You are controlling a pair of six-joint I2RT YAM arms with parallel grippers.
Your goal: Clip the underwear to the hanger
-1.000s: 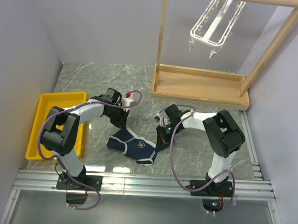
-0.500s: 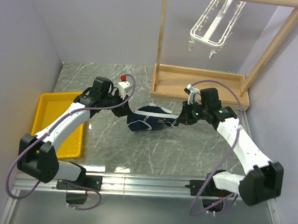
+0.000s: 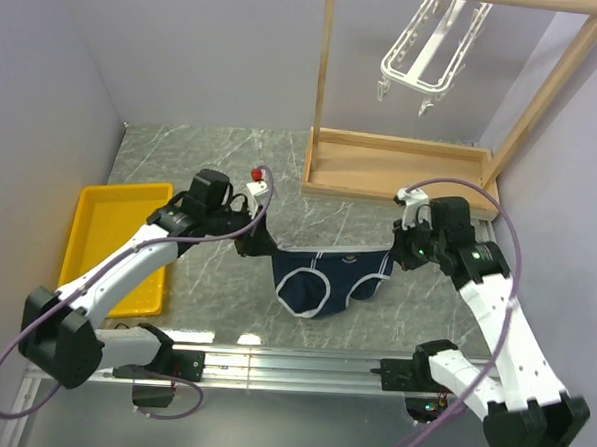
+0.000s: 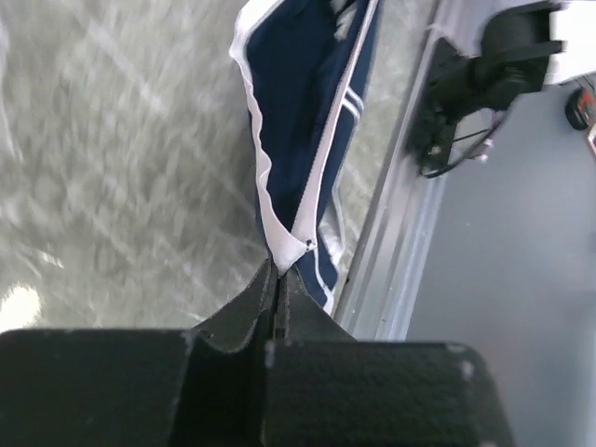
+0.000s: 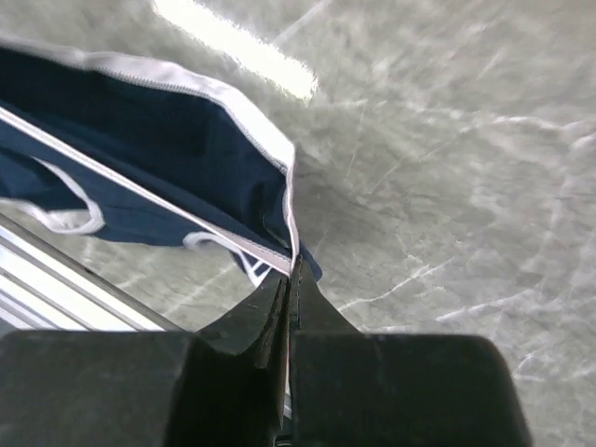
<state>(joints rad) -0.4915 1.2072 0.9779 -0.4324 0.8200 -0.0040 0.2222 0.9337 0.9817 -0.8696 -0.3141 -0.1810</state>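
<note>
Both waistband ends of the underwear (image 3: 320, 283) are pinched, by left gripper (image 3: 260, 244) and right gripper (image 3: 397, 254), stretching it midair over the middle of the table (image 3: 211, 164). Such thin pinches could slip en route to the hanger (image 3: 427, 55), over the far right corner. Wrist views alone show trim between clenched fingers (image 4: 233, 317); only the top view shows the hanger.
</note>
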